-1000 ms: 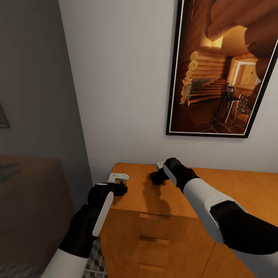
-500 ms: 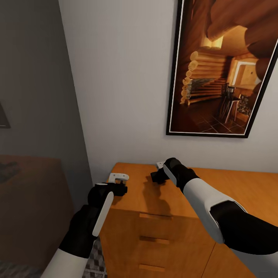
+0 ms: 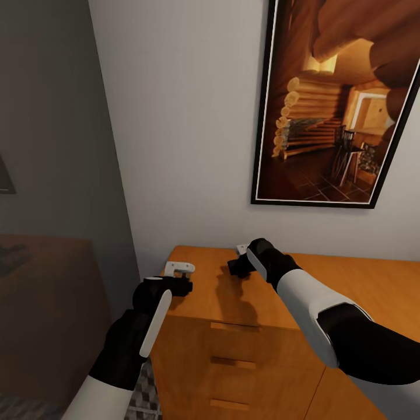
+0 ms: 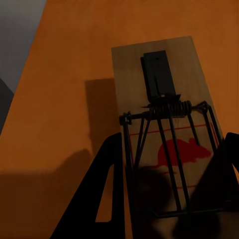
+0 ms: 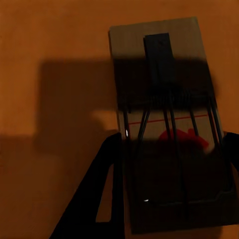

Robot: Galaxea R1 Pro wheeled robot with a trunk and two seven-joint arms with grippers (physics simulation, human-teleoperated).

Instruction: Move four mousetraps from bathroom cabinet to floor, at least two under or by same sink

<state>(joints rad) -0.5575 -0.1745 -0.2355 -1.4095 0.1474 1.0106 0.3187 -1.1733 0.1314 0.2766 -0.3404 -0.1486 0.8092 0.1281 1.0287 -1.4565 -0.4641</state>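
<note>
Two mousetraps lie flat on top of the orange-brown cabinet [image 3: 356,280]. One mousetrap [image 4: 159,69], a tan wooden board with black wire and a red mouse print, sits between the fingers of my left gripper [image 4: 172,164], which is shut on its two long edges. My right gripper [image 5: 172,164] is shut the same way on a second mousetrap [image 5: 159,55], which is in shadow. From the head camera, the left gripper [image 3: 185,286] is at the cabinet's left front corner. The right gripper [image 3: 233,269] is just beyond it, nearer the wall. There the hands hide both traps.
A large framed picture [image 3: 332,105] hangs on the white wall right behind the cabinet. A grey wall [image 3: 52,146] runs along the left side. The cabinet front has small drawer pulls [image 3: 233,326]. A strip of patterned floor [image 3: 143,402] shows by its left corner.
</note>
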